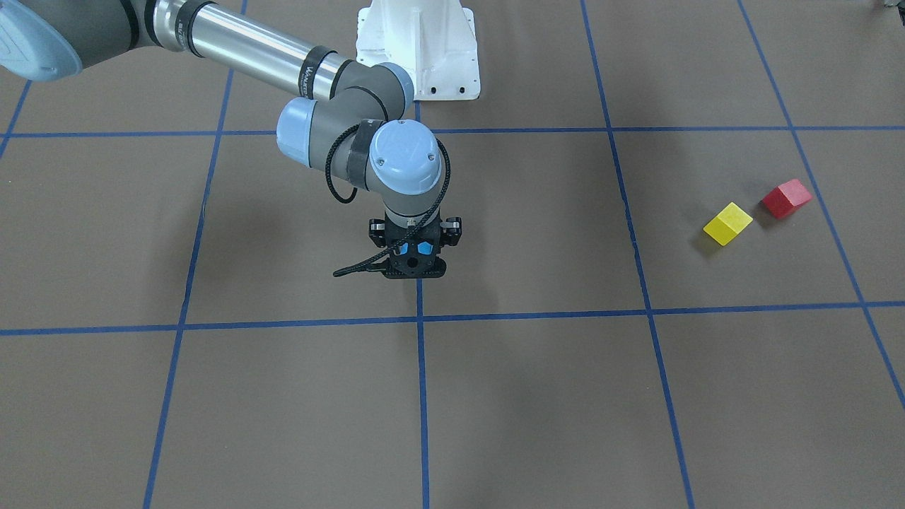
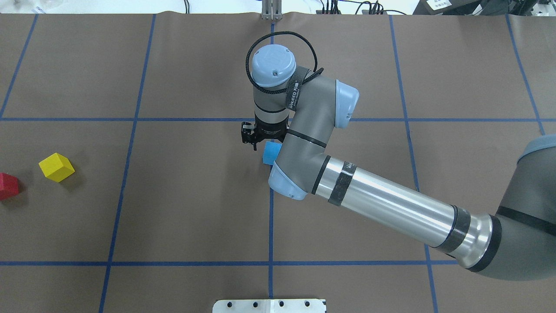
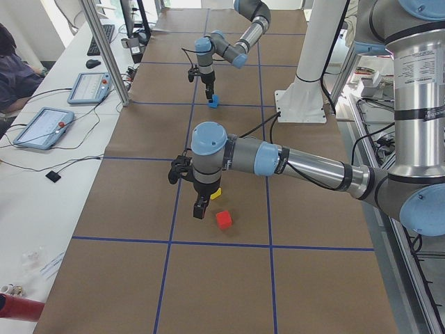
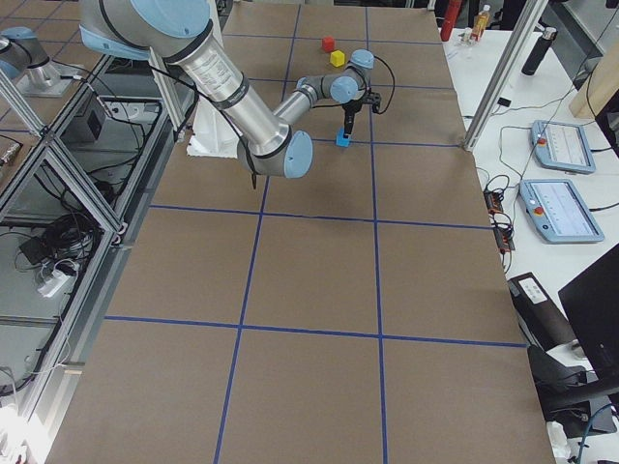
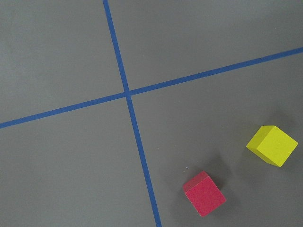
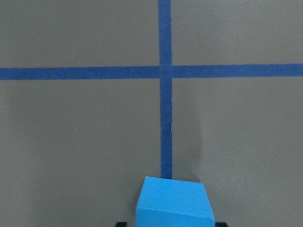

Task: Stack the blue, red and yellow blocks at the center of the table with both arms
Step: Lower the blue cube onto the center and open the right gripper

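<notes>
A skewed lift-off could, I judge, nudge the blue block (image 6: 173, 201) off centre, where it lies just 6 o'clock of the tape crossing (image 6: 164, 72). It sits between the right gripper (image 1: 414, 265)'s widely parted tips, seemingly untouched. The yellow block (image 2: 56, 167) and red block (image 2: 8, 186) lie far off at 9 o'clock; I cannot tell how the left gripper (image 3: 199, 209)'s fingers stand.
</notes>
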